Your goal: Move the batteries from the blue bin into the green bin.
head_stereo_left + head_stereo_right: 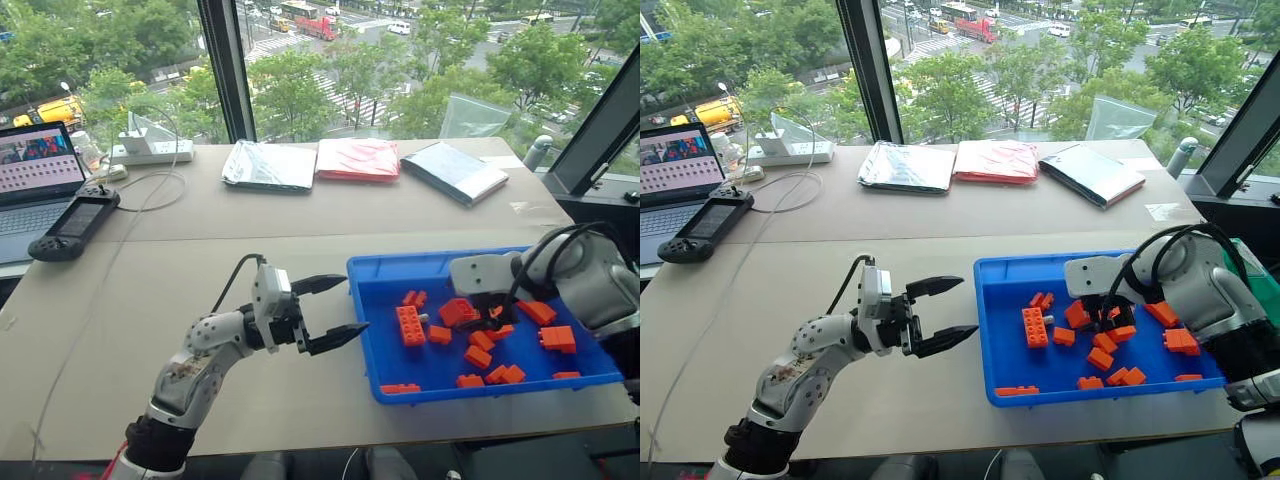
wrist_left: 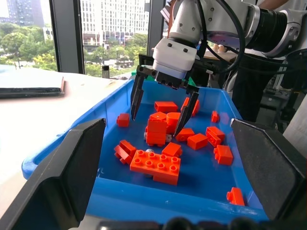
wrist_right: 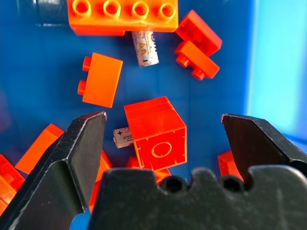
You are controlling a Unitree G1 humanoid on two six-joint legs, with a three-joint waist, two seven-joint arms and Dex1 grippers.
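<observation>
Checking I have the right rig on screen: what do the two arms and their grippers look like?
Both arms are silver-grey metal. Each gripper, left gripper and right gripper, has a white housing and two black pointed fingers. A black cable loops over each wrist. The left arm has a black cuff near its base.

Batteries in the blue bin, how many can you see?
2. One battery lies against the long brick; the other battery pokes out from under a square brick. More may hide under other bricks.
</observation>
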